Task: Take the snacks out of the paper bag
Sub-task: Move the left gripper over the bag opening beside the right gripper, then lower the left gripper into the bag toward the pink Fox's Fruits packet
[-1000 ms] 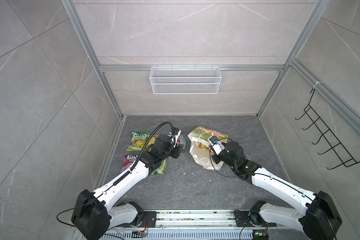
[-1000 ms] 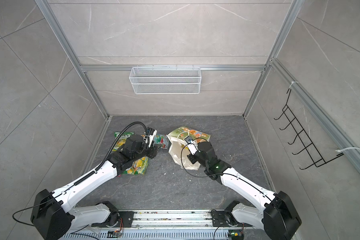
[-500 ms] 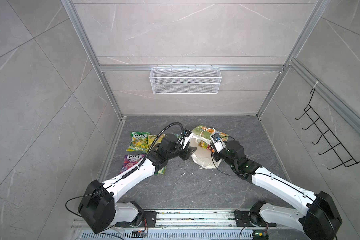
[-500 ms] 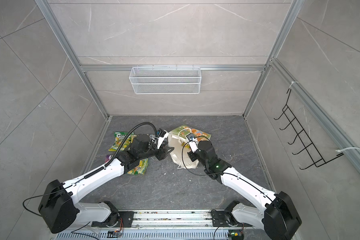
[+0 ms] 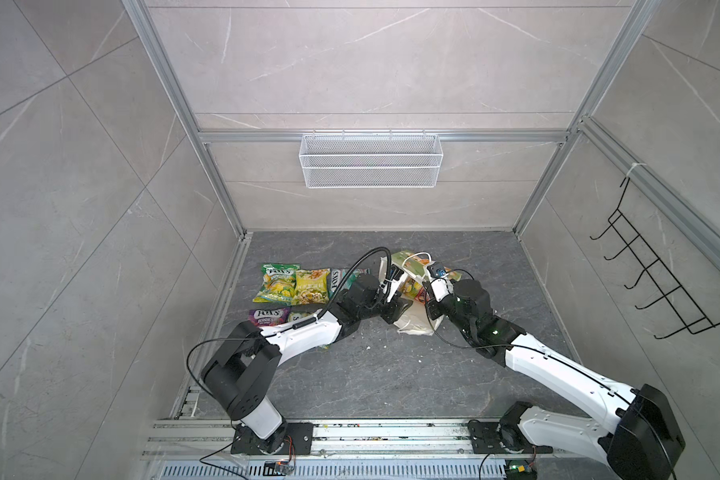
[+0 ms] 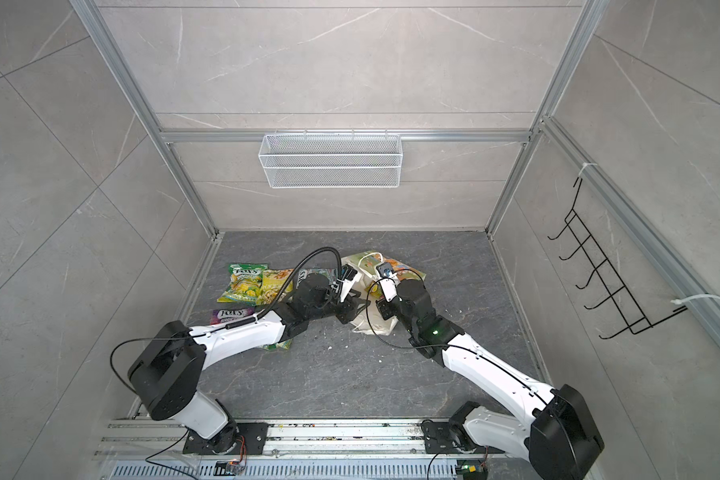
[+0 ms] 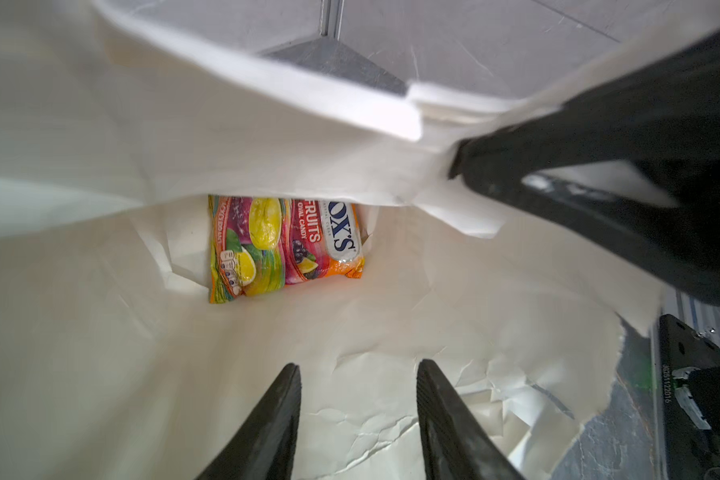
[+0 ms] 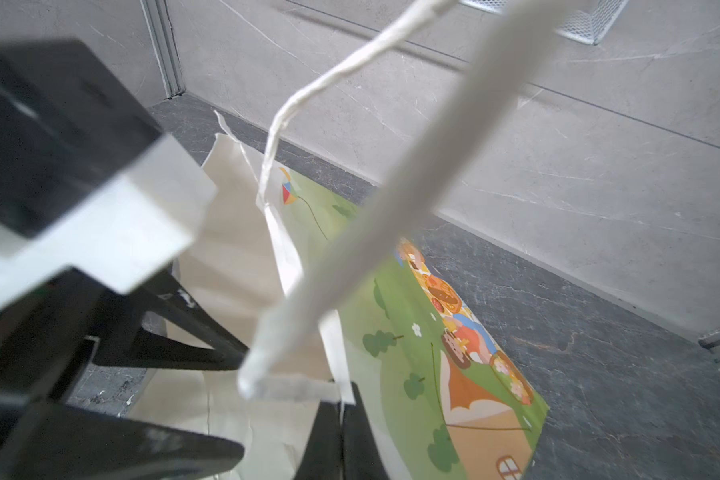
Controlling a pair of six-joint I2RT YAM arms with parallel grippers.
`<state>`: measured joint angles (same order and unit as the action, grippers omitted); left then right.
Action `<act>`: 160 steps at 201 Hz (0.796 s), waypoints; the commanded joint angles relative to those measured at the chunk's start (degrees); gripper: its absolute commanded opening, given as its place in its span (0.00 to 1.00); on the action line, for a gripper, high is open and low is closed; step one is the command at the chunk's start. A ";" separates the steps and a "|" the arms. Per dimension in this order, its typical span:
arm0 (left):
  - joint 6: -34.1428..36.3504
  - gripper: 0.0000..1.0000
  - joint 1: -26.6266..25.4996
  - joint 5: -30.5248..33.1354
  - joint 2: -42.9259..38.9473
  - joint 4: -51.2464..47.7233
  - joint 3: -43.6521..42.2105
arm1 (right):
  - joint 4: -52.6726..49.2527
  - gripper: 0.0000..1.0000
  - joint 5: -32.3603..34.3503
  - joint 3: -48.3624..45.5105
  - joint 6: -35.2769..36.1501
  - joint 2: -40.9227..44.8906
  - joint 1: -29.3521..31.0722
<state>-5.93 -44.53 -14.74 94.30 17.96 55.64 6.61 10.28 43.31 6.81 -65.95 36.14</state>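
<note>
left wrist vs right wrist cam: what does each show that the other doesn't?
Left wrist only: one FOX'S fruits packet lying deep inside the paper bag. Right wrist only: the bag's printed outer side, a cord handle, a corner of the mesh basket. Both: the bag's rim, the right gripper shut on it, the left gripper open at the mouth, grey floor.

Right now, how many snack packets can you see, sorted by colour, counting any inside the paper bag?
Green-yellow packets: 2, one partly hidden
Plain yellow packet: 1
Teal packet: 1
Purple packet: 1
Pink-red packet, inside the paper bag: 1
Total: 6
</note>
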 commanded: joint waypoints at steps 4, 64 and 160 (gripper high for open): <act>-3.34 0.47 -0.27 -1.18 3.22 6.00 4.47 | 0.33 0.00 0.46 0.99 -1.18 2.13 0.11; -4.82 0.48 -0.47 4.96 9.60 1.78 10.24 | 2.22 0.00 0.90 0.41 -1.62 2.07 0.09; -4.07 0.52 -1.47 8.82 17.48 -8.24 19.57 | 5.84 0.00 0.80 0.72 -1.19 0.74 0.11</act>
<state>-10.28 -45.28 -7.33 109.27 13.04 71.64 8.38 12.67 43.31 5.96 -65.17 35.99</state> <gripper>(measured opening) 0.511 0.046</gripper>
